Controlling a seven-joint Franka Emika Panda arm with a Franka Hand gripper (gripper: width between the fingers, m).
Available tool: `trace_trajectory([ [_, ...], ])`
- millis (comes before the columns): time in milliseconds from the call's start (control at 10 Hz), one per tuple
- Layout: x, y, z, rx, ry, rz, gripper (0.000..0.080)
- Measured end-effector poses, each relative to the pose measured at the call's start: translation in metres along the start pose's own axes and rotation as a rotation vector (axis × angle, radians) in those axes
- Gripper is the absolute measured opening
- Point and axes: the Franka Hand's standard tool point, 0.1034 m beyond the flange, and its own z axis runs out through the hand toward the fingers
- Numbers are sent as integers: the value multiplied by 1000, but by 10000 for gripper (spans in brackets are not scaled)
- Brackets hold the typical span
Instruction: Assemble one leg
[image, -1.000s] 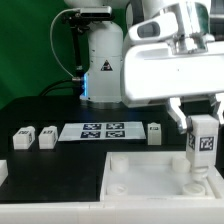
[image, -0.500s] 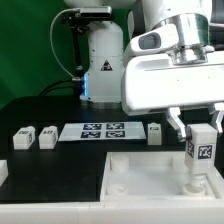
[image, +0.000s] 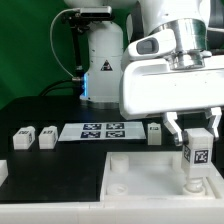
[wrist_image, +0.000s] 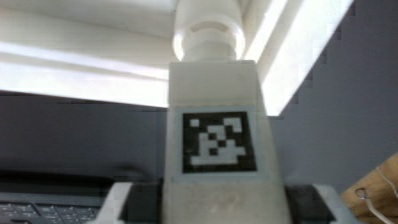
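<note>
My gripper (image: 197, 128) is shut on a leg (image: 198, 158), a small white block with a black-and-white tag on its face. It holds the leg upright over the white panel (image: 130, 172) near that panel's corner at the exterior view's right. The leg's lower end touches or nearly touches the panel; I cannot tell which. In the wrist view the leg (wrist_image: 221, 110) fills the middle, tag facing the camera, with the gripper (wrist_image: 221, 203) pads pressed on both its sides. Three more legs (image: 24, 138) (image: 47, 137) (image: 155, 133) lie on the black table.
The marker board (image: 100, 131) lies flat between the loose legs. The robot's white base (image: 100, 60) stands behind it. A small white part (image: 3, 172) sits at the exterior view's left edge.
The gripper with the leg has moved a little toward the exterior view's left and slightly down over the panel's corner. Nothing else has moved.
</note>
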Motion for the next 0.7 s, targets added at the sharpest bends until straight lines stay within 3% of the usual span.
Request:
trace_trajectory([
  [200,-7,0,8,-1,-5,0,297],
  [600,-6,0,9,-4,22,-2,297],
  [700,-6,0,9,-4,22,-3,373],
])
